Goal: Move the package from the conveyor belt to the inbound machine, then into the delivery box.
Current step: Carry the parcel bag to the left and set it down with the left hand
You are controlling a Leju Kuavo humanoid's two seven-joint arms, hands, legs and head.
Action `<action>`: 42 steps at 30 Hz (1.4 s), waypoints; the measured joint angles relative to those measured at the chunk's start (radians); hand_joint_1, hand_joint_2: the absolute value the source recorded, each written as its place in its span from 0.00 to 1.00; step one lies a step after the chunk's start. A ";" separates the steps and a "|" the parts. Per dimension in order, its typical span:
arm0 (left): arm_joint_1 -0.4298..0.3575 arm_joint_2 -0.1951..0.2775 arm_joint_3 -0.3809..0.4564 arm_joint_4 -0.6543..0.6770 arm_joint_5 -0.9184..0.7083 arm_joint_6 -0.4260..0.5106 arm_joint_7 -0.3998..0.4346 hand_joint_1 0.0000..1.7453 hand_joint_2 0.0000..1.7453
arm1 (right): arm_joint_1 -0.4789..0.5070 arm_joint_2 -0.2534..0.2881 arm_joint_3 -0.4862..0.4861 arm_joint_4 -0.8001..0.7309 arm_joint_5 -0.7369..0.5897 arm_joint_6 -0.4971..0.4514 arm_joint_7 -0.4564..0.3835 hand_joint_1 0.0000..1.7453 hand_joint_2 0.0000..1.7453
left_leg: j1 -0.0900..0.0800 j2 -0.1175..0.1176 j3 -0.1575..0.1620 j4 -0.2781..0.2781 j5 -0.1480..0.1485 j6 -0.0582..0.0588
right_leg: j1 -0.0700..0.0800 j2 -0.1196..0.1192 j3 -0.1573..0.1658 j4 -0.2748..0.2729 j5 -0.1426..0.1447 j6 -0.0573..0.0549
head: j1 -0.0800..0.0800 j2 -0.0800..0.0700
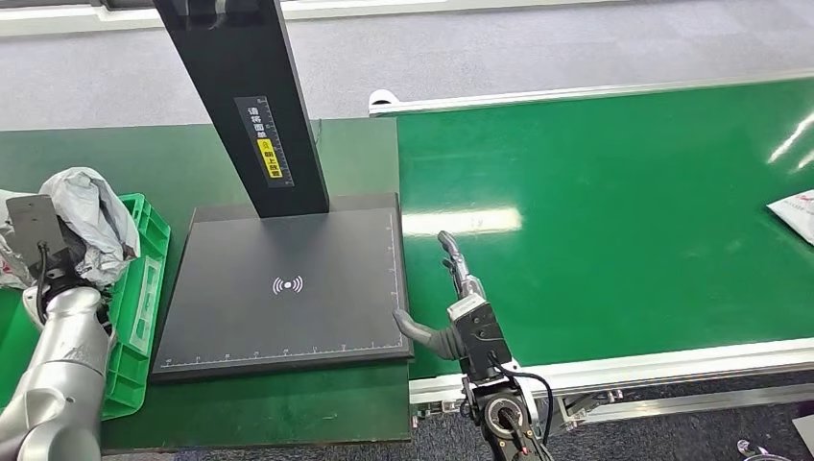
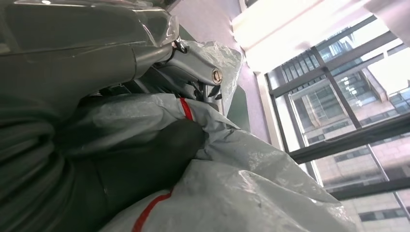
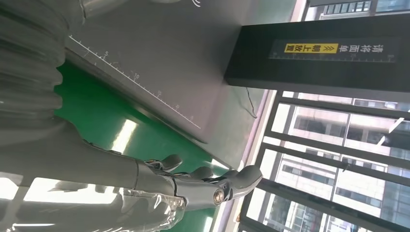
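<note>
Where left edge of head view shows green delivery box [image 1: 144, 288], package [image 1: 91, 216] sits above it: crumpled grey poly bag, red stripe, gripped by left hand [image 1: 43, 240]. Right hand [image 1: 459, 298] holds nothing, fingers extended, over conveyor belt [image 1: 614, 221] at edge of inbound machine [image 1: 288, 288]. Yellow label [image 1: 271, 154] on post, Chinese writing says to place waybill face up.
</note>
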 joint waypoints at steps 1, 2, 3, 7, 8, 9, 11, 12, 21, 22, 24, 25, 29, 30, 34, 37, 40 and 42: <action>-0.001 0.001 0.008 0.003 0.006 0.003 -0.011 0.96 1.00 | 0.000 0.000 0.000 0.003 0.000 -0.001 0.000 0.00 1.00 | 0.000 0.000 0.000 0.000 0.000 0.000 | 0.000 0.000 0.000 0.000 0.000 0.000 | 0.000 0.000; -0.002 0.002 0.015 0.005 0.010 0.006 -0.020 0.96 1.00 | 0.000 0.000 0.000 0.006 0.000 -0.001 0.000 0.00 1.00 | 0.000 0.000 0.000 0.000 0.000 0.000 | 0.000 0.000 0.000 0.000 0.000 0.000 | 0.000 0.000; -0.003 0.003 0.022 0.007 0.014 0.008 -0.027 0.96 1.00 | 0.000 0.000 0.000 0.009 -0.001 -0.002 0.000 0.00 1.00 | 0.000 0.000 0.000 0.000 0.000 0.000 | 0.000 0.000 0.000 0.000 0.000 0.000 | 0.000 0.000; -0.006 0.004 0.040 0.011 0.019 0.015 -0.036 0.86 1.00 | 0.000 0.000 0.000 0.018 -0.004 -0.008 -0.001 0.00 1.00 | 0.000 0.000 0.000 0.000 0.000 0.000 | 0.000 0.000 0.001 0.000 0.000 0.000 | 0.000 0.000; -0.007 0.005 0.042 0.013 0.019 0.015 -0.037 0.66 1.00 | -0.001 0.000 0.000 0.020 -0.004 -0.009 -0.001 0.00 1.00 | 0.000 -0.001 0.000 0.000 0.000 0.000 | 0.000 0.000 0.001 0.000 0.000 0.000 | 0.000 0.000; -0.007 0.005 0.045 0.014 0.019 0.016 -0.037 0.42 1.00 | -0.001 0.000 0.000 0.022 -0.004 -0.010 -0.001 0.00 1.00 | 0.000 -0.001 0.000 0.000 0.000 0.000 | 0.000 0.000 0.001 0.000 0.000 0.000 | 0.000 0.000; -0.008 0.006 0.050 0.016 0.022 0.018 -0.041 0.04 1.00 | -0.001 0.000 0.000 0.024 -0.005 -0.011 -0.001 0.00 1.00 | 0.000 0.000 0.000 0.000 0.000 0.000 | 0.000 0.000 0.001 0.000 0.000 0.000 | 0.000 0.000; -0.008 0.006 0.053 0.016 0.027 0.022 -0.047 0.00 1.00 | -0.001 0.000 0.000 0.025 -0.005 -0.011 -0.001 0.00 1.00 | 0.000 0.000 0.000 0.000 0.000 0.000 | 0.000 0.000 0.001 0.000 0.000 0.000 | 0.000 0.000; 0.001 0.001 0.086 -0.008 0.174 0.015 -0.182 0.00 1.00 | 0.000 0.000 0.004 0.030 -0.020 -0.024 -0.002 0.00 1.00 | 0.000 0.000 0.000 0.000 0.000 0.000 | 0.000 0.000 0.000 0.000 0.000 0.000 | 0.000 0.000; 0.006 -0.001 0.087 -0.018 0.187 0.013 -0.193 0.00 1.00 | 0.000 0.000 0.004 0.031 -0.021 -0.024 -0.002 0.00 1.00 | 0.000 0.000 0.000 0.000 0.000 0.000 | 0.000 0.000 0.000 0.000 0.000 0.000 | 0.000 0.000; 0.014 -0.006 0.088 -0.038 0.206 0.007 -0.205 0.00 1.00 | 0.000 0.000 0.005 0.034 -0.022 -0.024 -0.003 0.00 1.00 | 0.000 -0.001 0.000 0.000 0.000 0.000 | 0.000 0.000 0.000 0.000 0.000 0.000 | 0.000 0.000; 0.017 -0.008 0.088 -0.046 0.211 0.003 -0.208 0.00 1.00 | 0.000 0.000 0.006 0.035 -0.022 -0.024 -0.003 0.00 1.00 | 0.000 -0.001 0.000 0.000 0.000 0.000 | 0.000 0.000 0.000 0.000 0.000 0.000 | 0.000 0.000; 0.037 -0.019 0.089 -0.089 0.240 -0.029 -0.204 0.00 1.00 | 0.000 0.000 0.006 0.036 -0.023 -0.026 -0.003 0.00 1.00 | 0.000 0.000 -0.001 0.000 0.000 0.000 | 0.000 0.000 -0.001 0.000 0.000 0.000 | 0.000 0.000; 0.046 -0.022 0.088 -0.106 0.250 -0.042 -0.199 0.00 1.00 | 0.000 0.000 0.007 0.037 -0.023 -0.027 -0.003 0.00 1.00 | 0.000 0.000 -0.001 0.000 0.000 0.000 | 0.000 0.000 -0.001 0.000 0.000 0.000 | 0.000 0.000; 0.090 -0.038 0.074 -0.199 0.293 -0.081 -0.185 0.00 1.00 | 0.000 -0.001 0.006 0.041 -0.028 -0.035 -0.003 0.00 1.00 | 0.000 0.000 -0.002 0.000 0.000 0.000 | 0.000 0.000 -0.002 0.000 0.000 0.000 | 0.000 0.000; 0.152 -0.060 0.039 -0.334 0.296 -0.061 -0.213 0.00 1.00 | 0.002 -0.001 0.003 0.041 -0.029 -0.043 -0.002 0.00 1.00 | 0.000 0.000 -0.002 0.000 0.000 0.000 | 0.000 0.000 -0.003 -0.001 0.000 0.000 | 0.000 0.000; 0.267 -0.098 -0.034 -0.555 0.244 -0.012 -0.252 0.00 1.00 | 0.009 -0.002 -0.002 0.042 -0.024 -0.048 0.005 0.00 1.00 | 0.000 0.001 -0.002 0.000 -0.001 0.000 | 0.000 0.001 -0.002 -0.002 0.000 0.000 | 0.000 0.000; 0.364 -0.131 -0.102 -0.723 0.168 0.029 -0.267 0.00 1.00 | 0.017 -0.004 -0.011 0.043 -0.020 -0.048 0.009 0.00 1.00 | -0.001 0.001 -0.003 0.000 -0.002 0.000 | -0.001 0.001 -0.002 -0.003 0.000 0.000 | 0.000 0.000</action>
